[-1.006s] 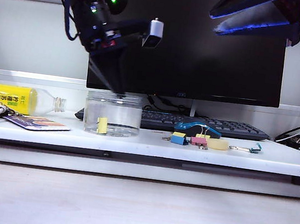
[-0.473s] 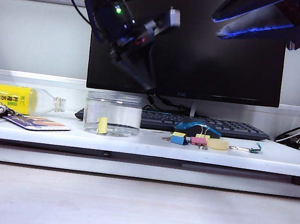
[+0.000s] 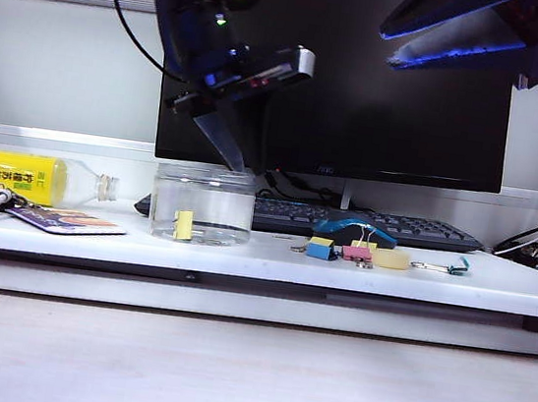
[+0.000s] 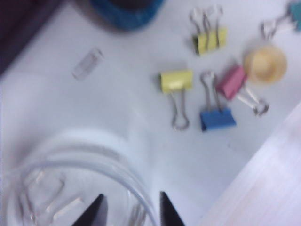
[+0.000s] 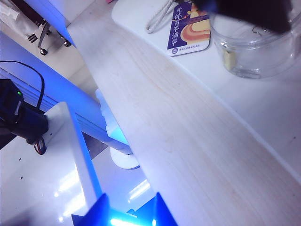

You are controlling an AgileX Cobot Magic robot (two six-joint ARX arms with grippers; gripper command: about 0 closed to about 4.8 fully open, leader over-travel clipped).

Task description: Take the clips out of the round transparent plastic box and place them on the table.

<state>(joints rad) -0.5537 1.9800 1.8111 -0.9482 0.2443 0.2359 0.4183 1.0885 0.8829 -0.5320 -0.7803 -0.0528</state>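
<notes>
My left claw [image 3: 237, 162] hangs empty, tips parted, just above the right rim of the round transparent plastic box [image 3: 202, 205]. One pale-yellow clip [image 3: 183, 224] stands inside, below and left of it. My right claw [image 5: 129, 205], released, is far up right.

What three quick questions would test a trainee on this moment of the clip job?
1. True or false: the left tool, above the rim of the round transparent plastic box, grips a clip.
2. The right tool is: A) raised high on the right, open; B) inside the box; C) resting on the table.
3. How many pale-yellow clips lie on the table outside the box?
Key: 1 false, it is open and empty. 2 A. 3 two.
</notes>
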